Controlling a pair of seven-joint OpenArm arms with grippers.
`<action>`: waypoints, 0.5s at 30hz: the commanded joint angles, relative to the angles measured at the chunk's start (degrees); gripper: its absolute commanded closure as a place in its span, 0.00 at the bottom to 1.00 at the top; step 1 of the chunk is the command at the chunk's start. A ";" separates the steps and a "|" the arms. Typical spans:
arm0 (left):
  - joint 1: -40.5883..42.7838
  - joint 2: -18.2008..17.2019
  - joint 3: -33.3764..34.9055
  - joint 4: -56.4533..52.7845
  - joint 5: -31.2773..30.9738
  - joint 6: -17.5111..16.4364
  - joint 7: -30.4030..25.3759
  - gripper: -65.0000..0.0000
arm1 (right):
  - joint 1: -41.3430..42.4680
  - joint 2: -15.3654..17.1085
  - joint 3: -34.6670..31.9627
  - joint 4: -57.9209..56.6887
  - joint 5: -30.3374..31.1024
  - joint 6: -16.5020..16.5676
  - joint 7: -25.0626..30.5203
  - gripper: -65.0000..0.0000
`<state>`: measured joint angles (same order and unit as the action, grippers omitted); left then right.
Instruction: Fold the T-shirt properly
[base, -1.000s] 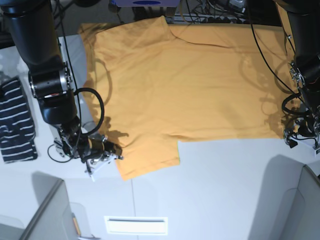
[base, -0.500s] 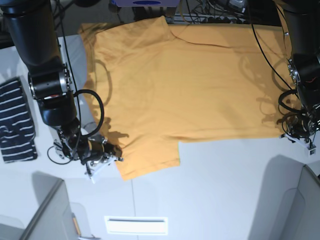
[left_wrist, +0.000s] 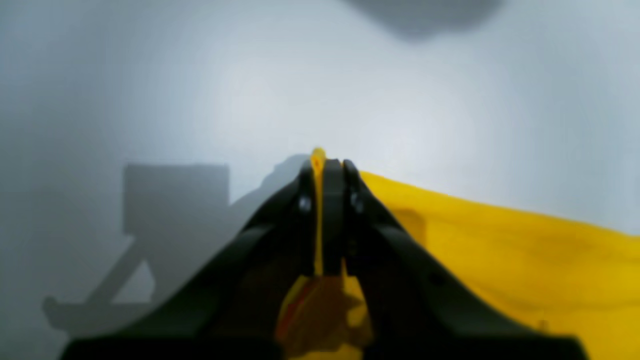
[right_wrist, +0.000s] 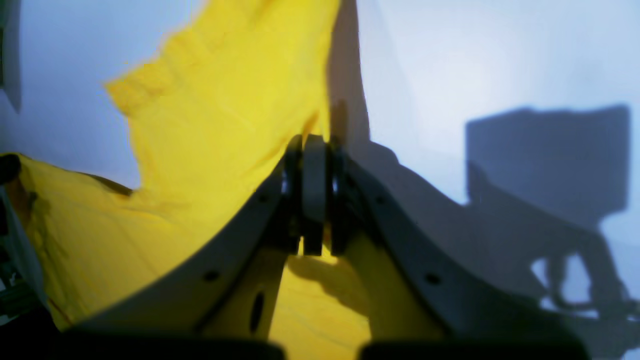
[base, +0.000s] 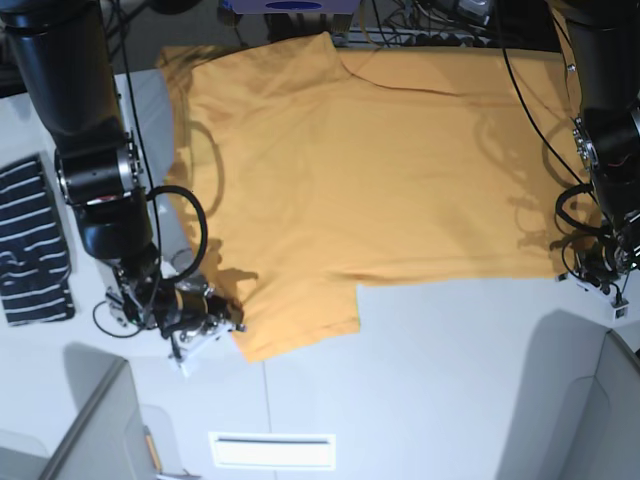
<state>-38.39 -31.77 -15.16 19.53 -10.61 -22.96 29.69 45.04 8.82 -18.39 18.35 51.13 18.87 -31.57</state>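
Note:
The orange-yellow T-shirt (base: 370, 170) lies spread flat on the white table (base: 450, 380), one sleeve pointing at the front left. My right gripper (base: 215, 325) sits at the shoulder edge, behind that sleeve's outer corner. In the right wrist view this gripper (right_wrist: 312, 142) is shut, with the T-shirt (right_wrist: 215, 100) under and around its fingers. At the right edge of the base view, my left gripper (base: 592, 272) rests on the hem corner. Up close the left gripper (left_wrist: 325, 165) is shut, a thin sliver of the T-shirt (left_wrist: 500, 250) pinched between its pads.
A navy white-striped garment (base: 35, 245) lies at the table's left edge. A white slotted plate (base: 272, 450) sits near the front edge. Grey panels stand at the front left (base: 95, 430) and front right (base: 600, 420). Cables run along the back.
My left gripper has gone from open to shut on the hem corner and has shifted slightly. My right gripper stayed shut and slid a little toward the front with the shoulder edge.

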 joint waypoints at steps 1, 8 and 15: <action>-3.06 -1.59 -0.09 1.00 -0.42 -0.03 -1.25 1.00 | 3.18 0.37 0.06 0.77 0.87 0.42 1.37 1.00; -7.28 -1.68 -0.09 1.09 -0.42 -0.03 -1.25 1.00 | 5.21 0.46 0.06 0.77 0.78 0.42 3.66 1.00; -9.04 -1.77 -0.01 1.53 -0.42 -0.03 0.86 1.00 | 6.44 0.63 -0.02 0.77 0.78 0.42 4.80 1.00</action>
<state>-45.56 -32.27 -15.16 19.99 -10.72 -22.96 31.70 49.28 8.97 -18.55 18.35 51.16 18.90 -27.81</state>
